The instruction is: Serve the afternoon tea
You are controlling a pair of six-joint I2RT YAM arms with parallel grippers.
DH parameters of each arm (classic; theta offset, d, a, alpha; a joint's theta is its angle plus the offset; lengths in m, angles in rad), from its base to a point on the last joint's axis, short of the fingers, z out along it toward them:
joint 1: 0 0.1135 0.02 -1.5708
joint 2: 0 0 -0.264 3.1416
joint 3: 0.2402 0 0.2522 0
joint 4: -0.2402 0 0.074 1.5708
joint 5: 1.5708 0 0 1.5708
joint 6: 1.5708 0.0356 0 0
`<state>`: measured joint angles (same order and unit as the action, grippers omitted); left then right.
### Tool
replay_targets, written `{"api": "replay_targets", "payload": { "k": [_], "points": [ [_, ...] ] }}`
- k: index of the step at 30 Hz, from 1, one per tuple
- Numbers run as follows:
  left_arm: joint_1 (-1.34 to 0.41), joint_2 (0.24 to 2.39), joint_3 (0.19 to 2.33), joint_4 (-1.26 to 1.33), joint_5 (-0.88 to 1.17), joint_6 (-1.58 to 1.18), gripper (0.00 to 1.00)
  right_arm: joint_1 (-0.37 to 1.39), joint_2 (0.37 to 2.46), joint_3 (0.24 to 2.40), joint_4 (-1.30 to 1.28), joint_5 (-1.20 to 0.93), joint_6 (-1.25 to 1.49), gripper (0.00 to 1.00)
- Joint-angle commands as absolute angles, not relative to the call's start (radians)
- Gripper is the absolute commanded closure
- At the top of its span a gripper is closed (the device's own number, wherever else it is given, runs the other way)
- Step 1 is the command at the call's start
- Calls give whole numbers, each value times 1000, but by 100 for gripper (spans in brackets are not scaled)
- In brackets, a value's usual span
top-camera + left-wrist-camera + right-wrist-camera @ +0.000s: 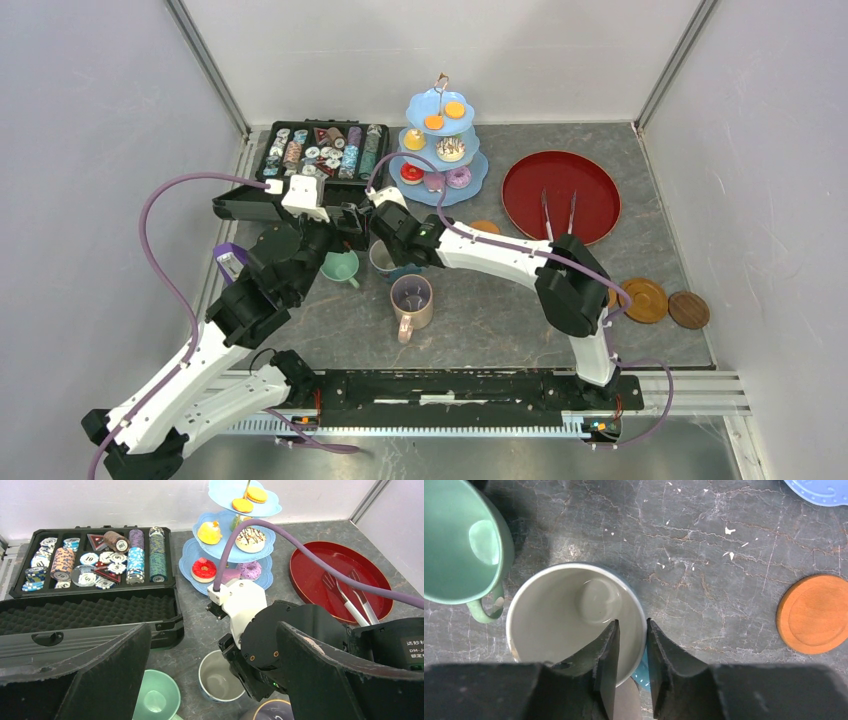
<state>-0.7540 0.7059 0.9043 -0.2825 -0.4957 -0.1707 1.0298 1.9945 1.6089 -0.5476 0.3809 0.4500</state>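
My right gripper point(633, 625) stands astride the rim of the white-and-blue mug point(554, 625): one finger is inside, the other outside. Its jaws are narrow, with a gap still showing at the wall. The mint green mug point(454, 545) stands just left of it. In the top view the tall pink-purple mug point(411, 298) is nearer the arms. My left gripper point(214, 630) hovers wide open above the mugs with nothing between its fingers. Pastries sit on the pale-blue three-tier stand point(440, 150) at the back.
An open black case of chips point(320, 152) lies at the back left. On the right a red tray point(560, 196) holds two forks point(558, 215). An orange coaster point(816, 615) lies near the stand; two brown coasters point(645, 299) sit at the far right.
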Motion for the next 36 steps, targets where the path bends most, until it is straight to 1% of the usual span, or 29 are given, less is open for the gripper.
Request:
{"api": "replay_targets", "payload": {
  "k": [1,6,8,12,13,17,26,30,36],
  "points": [
    [-755,702,902,-249,-507,-169,0,1036,2006,1660,-537,430,468,72],
    [-755,702,901,-247,-521,-163,0,1035,1991,1664,-516,429,475,81],
    [-755,702,899,-247,-524,-161,0,1033,1973,1661,-499,427,480,86],
    [-755,703,899,-245,-525,-161,0,1012,1937,1657,-471,402,503,99],
    [-755,705,899,-245,-525,-161,0,1002,1925,1655,-466,388,517,100],
    [-755,711,899,-245,-518,-164,0,971,1878,1651,-461,372,559,100],
    [-755,716,899,-247,-511,-166,0,907,1769,1638,-635,537,684,100],
    [-755,717,900,-247,-509,-166,0,844,1703,1568,-668,572,701,100],
    [-755,721,901,-248,-508,-167,0,714,1636,1439,-651,560,663,100]
  ]
}}
